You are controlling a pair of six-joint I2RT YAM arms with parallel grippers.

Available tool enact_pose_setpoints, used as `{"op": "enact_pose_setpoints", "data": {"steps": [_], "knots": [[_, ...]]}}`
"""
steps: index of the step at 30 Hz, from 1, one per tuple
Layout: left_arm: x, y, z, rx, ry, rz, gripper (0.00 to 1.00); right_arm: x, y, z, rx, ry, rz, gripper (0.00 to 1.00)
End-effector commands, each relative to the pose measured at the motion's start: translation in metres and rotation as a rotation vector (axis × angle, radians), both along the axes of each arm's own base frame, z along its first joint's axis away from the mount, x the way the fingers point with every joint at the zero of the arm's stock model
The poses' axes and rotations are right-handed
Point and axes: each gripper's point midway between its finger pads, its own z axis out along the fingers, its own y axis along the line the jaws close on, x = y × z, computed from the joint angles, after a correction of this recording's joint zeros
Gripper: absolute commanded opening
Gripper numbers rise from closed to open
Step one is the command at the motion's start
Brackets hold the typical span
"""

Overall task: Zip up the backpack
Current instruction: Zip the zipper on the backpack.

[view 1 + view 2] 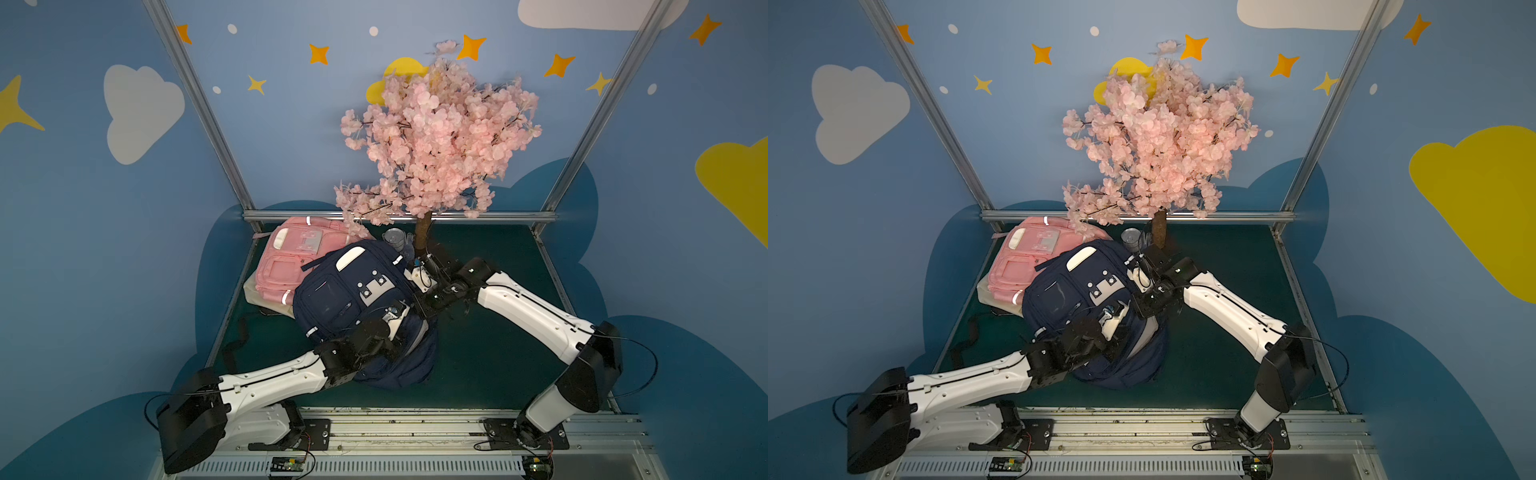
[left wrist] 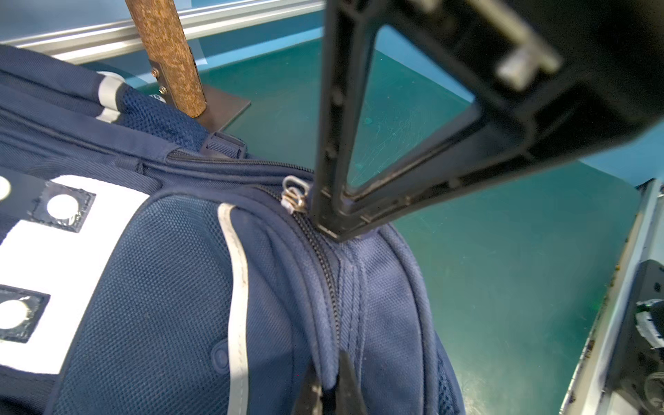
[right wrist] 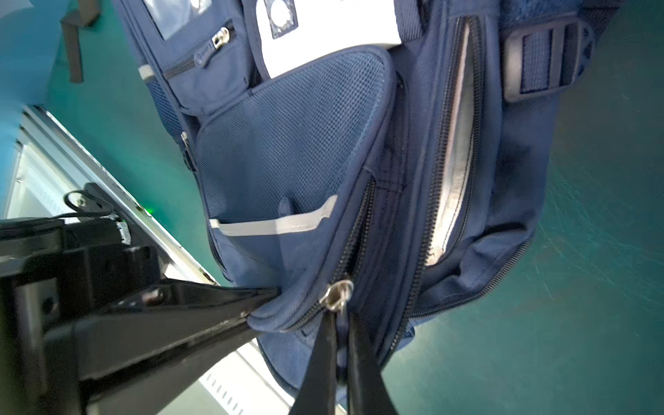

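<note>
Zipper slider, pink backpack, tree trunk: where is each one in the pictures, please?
zipper slider (image 3: 335,298), right wrist view, on its metal body.
pink backpack (image 1: 286,266), in a top view, on its front pocket.
tree trunk (image 1: 424,232), in a top view, on the brown bark below the blossoms.

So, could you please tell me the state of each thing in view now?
navy backpack, lying down, long zip gaping open.
left gripper, shut on navy backpack fabric.
right gripper, shut on zipper pull.
pink backpack, lying flat, partly covered by navy backpack.
blossom tree, upright.
</note>
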Motion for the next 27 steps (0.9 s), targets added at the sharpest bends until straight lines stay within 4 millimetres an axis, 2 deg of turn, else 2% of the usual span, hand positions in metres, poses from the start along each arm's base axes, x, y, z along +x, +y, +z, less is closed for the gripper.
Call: {"op": "enact_pose_setpoints", "data": {"steps": [1, 5, 11, 17, 21, 27], "knots": [[-0.039, -0.006, -0.037, 0.131, 0.072, -0.166, 0.02, 0.072, -0.019, 0.024, -0.1, -0.284, -0.109, 0.0], [-0.044, -0.015, -0.037, 0.135, 0.066, -0.201, 0.03, 0.087, -0.014, 0.033, -0.136, -0.343, -0.072, 0.0], [-0.047, -0.016, -0.044, 0.148, 0.077, -0.206, 0.02, 0.075, -0.016, 0.045, -0.21, -0.36, 0.109, 0.0], [-0.048, -0.019, -0.053, 0.169, 0.096, -0.224, 0.03, 0.061, -0.008, 0.05, -0.177, -0.39, 0.213, 0.0], [-0.051, -0.023, -0.052, 0.162, 0.101, -0.245, 0.03, 0.077, 0.001, 0.05, -0.172, -0.477, 0.213, 0.0], [-0.059, -0.028, -0.053, 0.166, 0.099, -0.275, 0.03, 0.115, -0.001, 0.063, -0.185, -0.535, 0.127, 0.0]]}}
